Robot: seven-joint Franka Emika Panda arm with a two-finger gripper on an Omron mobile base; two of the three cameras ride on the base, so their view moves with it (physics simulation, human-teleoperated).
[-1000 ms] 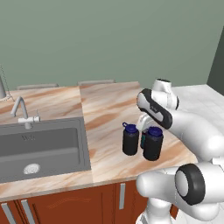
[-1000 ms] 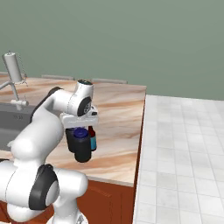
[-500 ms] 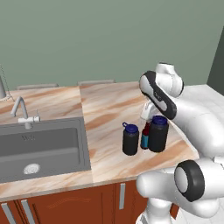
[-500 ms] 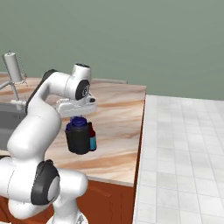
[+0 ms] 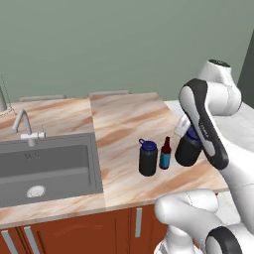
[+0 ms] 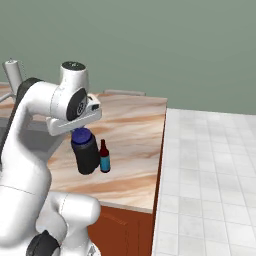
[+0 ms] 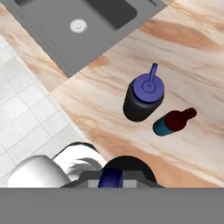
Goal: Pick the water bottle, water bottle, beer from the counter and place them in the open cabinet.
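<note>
My gripper [image 5: 190,132] is shut on the blue lid of one black water bottle [image 5: 186,151], which hangs lifted above the right part of the marble counter [image 5: 119,124]. From the right, that held bottle [image 6: 86,154] hangs under the gripper [image 6: 80,133]. The second water bottle [image 5: 148,158] stands on the counter to the left. The slim beer [image 5: 165,154] stands between them. Looking down from the hand, the standing water bottle [image 7: 143,98] and the beer [image 7: 174,122] are beneath me, with the held lid [image 7: 111,177] at the bottom edge. The open cabinet is out of view.
A grey sink [image 5: 44,166] with a tap [image 5: 27,131] is set into the counter's left part. A white tiled surface [image 6: 210,170] adjoins the counter on the right. The counter's front edge runs just below the bottles.
My gripper has risen and swung right with one water bottle, away from the other one. The beer between them is now exposed.
</note>
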